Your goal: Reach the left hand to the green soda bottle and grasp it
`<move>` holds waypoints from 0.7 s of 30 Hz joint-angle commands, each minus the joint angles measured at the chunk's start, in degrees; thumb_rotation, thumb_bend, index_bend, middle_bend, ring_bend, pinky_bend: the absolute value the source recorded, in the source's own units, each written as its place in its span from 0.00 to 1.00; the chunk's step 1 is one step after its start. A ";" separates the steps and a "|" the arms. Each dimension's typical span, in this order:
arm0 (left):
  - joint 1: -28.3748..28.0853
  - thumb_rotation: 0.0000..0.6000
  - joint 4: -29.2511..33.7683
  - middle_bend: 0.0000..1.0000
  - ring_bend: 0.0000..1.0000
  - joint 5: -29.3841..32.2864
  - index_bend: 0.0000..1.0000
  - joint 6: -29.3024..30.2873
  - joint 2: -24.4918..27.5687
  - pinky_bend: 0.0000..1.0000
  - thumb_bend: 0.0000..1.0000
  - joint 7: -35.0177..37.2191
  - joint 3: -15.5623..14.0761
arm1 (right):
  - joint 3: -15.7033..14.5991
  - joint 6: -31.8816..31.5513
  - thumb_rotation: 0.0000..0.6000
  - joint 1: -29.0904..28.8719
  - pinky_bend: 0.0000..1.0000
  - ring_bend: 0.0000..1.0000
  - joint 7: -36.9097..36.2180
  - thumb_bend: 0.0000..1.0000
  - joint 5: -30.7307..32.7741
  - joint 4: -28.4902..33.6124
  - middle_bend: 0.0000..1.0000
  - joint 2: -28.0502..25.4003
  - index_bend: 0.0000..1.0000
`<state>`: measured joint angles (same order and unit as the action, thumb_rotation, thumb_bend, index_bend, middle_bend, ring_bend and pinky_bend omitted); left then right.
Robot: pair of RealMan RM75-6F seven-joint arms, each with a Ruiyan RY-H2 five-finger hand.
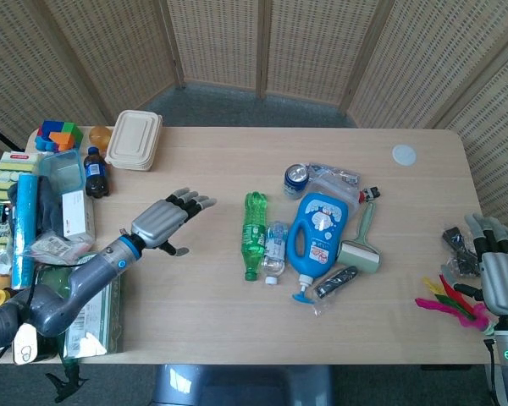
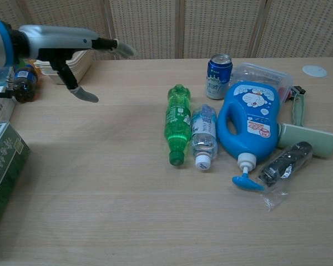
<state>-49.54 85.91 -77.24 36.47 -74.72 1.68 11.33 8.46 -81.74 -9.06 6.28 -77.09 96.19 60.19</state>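
green soda bottle (image 2: 177, 124) lying flat, label unreadable, left robot hand (image 1: 163, 222) spread apart, empty

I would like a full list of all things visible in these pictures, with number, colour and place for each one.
green soda bottle: 1, green, lying at table centre
water bottle: 1, clear, lying beside the green one
detergent jug: 1, blue, lying right of the bottles
can: 1, blue, behind the jug
lint roller: 1, pale green, right of the jug
black item in clear bag: 1, front of the roller
takeaway boxes: a stack of several, beige, back left
cola bottle: 1, dark, lying near the boxes
green carton: 1, front left
table: 1, light wood
left hand: open, above the table, left of the green bottle
right hand: open, at the right edge
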 commanded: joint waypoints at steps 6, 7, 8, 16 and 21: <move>-7.59 0.98 -10.46 0.06 0.00 0.52 0.00 -5.51 -9.46 0.00 0.28 -1.74 -0.27 | 0.26 -0.14 0.70 0.20 0.00 0.00 -0.19 0.32 0.23 0.38 0.00 -0.62 0.00; -8.19 0.98 -11.56 0.06 0.00 0.53 0.00 -5.68 -10.42 0.00 0.28 -2.17 -0.33 | 0.31 -0.16 0.70 0.21 0.00 0.00 -0.26 0.32 0.25 0.42 0.00 -0.68 0.00; -8.95 0.98 -12.92 0.06 0.00 0.61 0.00 -5.95 -11.64 0.00 0.28 -2.61 -0.38 | 0.37 -0.19 0.70 0.23 0.00 0.00 -0.33 0.32 0.29 0.44 0.00 -0.74 0.00; -12.91 0.98 -21.87 0.02 0.00 1.25 0.00 -7.25 -18.94 0.00 0.28 -3.73 -0.59 | 0.66 -0.31 0.69 0.35 0.00 0.00 -0.68 0.32 0.53 0.51 0.00 -1.08 0.00; -15.25 0.98 -27.39 0.00 0.00 1.08 0.00 -7.79 -23.39 0.00 0.28 -3.56 -0.60 | 0.74 -0.64 0.70 0.70 0.00 0.00 -0.80 0.32 0.77 0.73 0.00 -1.47 0.00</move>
<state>-63.69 60.24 -76.13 29.01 -96.52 -1.87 10.76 9.20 -82.38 -8.37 5.48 -76.32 96.91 58.72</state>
